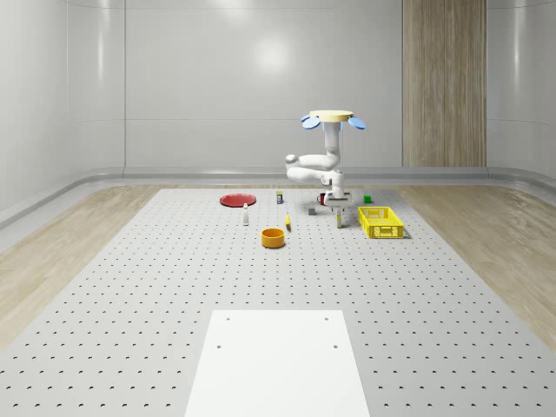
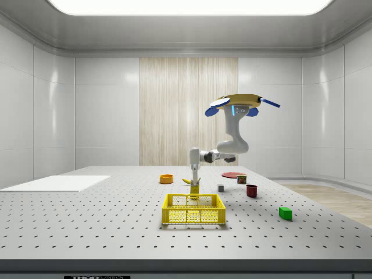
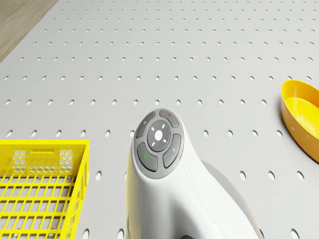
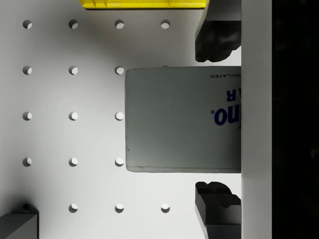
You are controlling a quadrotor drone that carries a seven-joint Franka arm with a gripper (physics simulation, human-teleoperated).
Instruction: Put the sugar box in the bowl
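Note:
The sugar box [image 4: 182, 119] stands upright on the perforated table; its pale top face has blue lettering. It also appears as a small yellow box [image 1: 340, 219] beside the yellow basket, and behind that basket [image 2: 195, 189] in the side view. My gripper [image 4: 219, 119] points straight down over the box. It is open, one dark finger [image 4: 219, 35] on each side of the box with a small gap. The orange bowl [image 1: 274, 237] sits on the table towards the whole-scene view's left of the box, also seen as a yellow rim [image 3: 301, 119]. The drone [image 1: 333, 117] hovers above the box.
A yellow mesh basket [image 1: 382, 222] stands close to the box, on the whole-scene view's right. A red plate [image 1: 237, 200], a small bottle [image 1: 246, 215], a red mug [image 2: 251, 190], a green block [image 2: 285, 213] and other small items lie around. A white sheet [image 1: 278, 360] covers the near table.

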